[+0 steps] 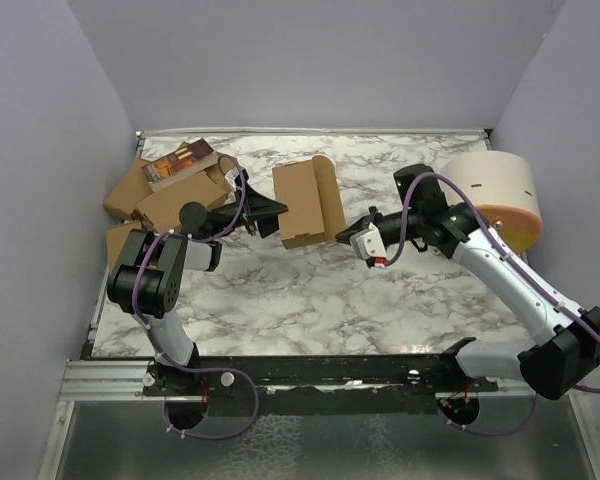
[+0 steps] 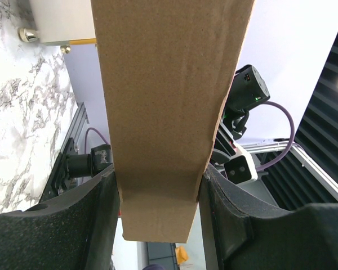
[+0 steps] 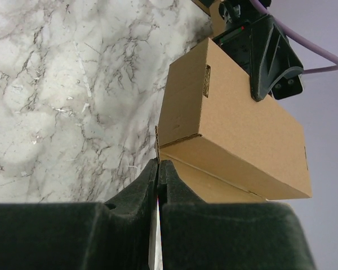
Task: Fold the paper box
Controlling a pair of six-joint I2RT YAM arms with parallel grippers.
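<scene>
Paper box [image 1: 308, 205] sat clamped between my left fingers [image 2: 104, 219]. The two black pads pressed against its opposite brown faces, spread about halfway to take its width. From my left wrist the cardboard rose straight away from the fingers as a plain, faintly ribbed panel, and its near end poked back a little past the pads.

My right fingers [image 3: 151, 183] were drawn tight together with no gap between the tips. Those tips met the box at its near lower corner, where a creased flap ran beneath the main body. A thin pale sliver showed in the seam between those closed fingers. I could not tell whether it was an edge of the cardboard.

Beyond my right fingertips the box had an oblong carton shape. A small slot was cut in the face nearest them, and my left fingers gripped its far end. Seen from above, the box hung between my two sets of fingers, with a rounded flap standing out on the side toward my right ones. Whether its underside touched the marble table [image 1: 330, 300] I could not tell.

On the far side of my left fingers from the box lay a heap of brown cartons [image 1: 165, 190]. Behind my right fingers, well apart from the box, stood a white cylinder [image 1: 492, 185] with an orange rim.
</scene>
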